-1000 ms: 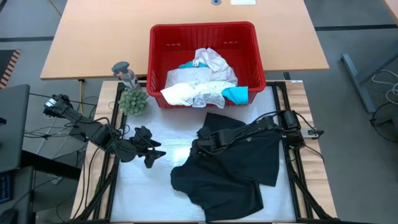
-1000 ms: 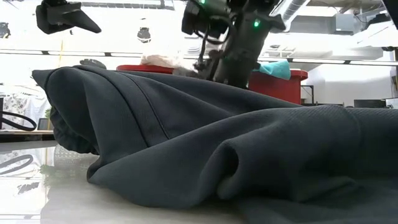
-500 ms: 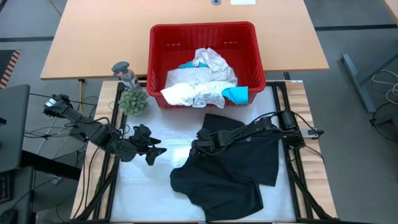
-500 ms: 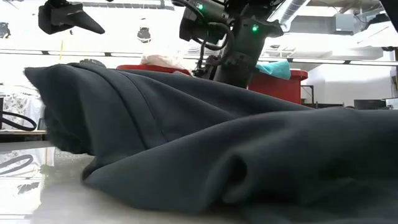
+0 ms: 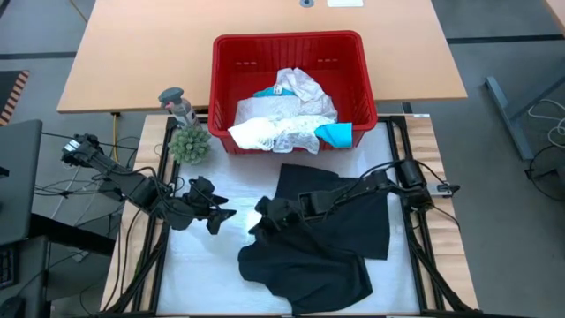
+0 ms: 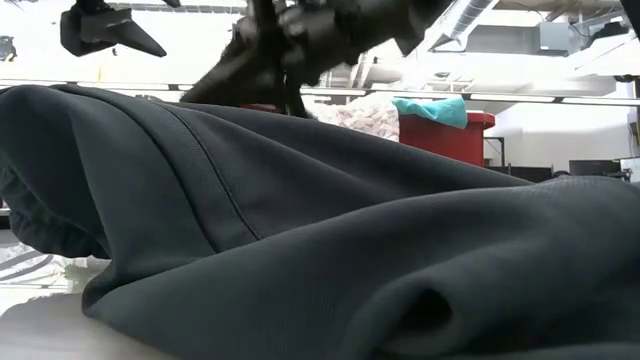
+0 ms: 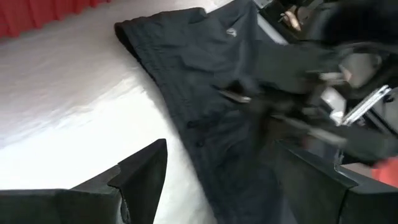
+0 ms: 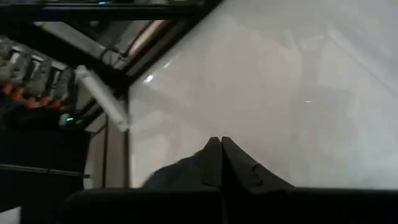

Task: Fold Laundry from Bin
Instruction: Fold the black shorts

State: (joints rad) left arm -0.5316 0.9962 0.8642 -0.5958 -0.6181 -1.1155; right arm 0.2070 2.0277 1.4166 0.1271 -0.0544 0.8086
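Fingers of the right gripper [image 5: 262,215] are closed on nothing above the black garment [image 5: 331,238] at centre frame. Left gripper [image 5: 221,217], centre-left, waits with fingers apart.

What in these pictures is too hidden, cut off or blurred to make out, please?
- Right gripper, high view: its dark fingers merge with the black garment, so the fingertips are hidden.
- Bin, low view: the garment hides all but its top corner.
- Teal garment, high view: mostly buried under the white laundry.
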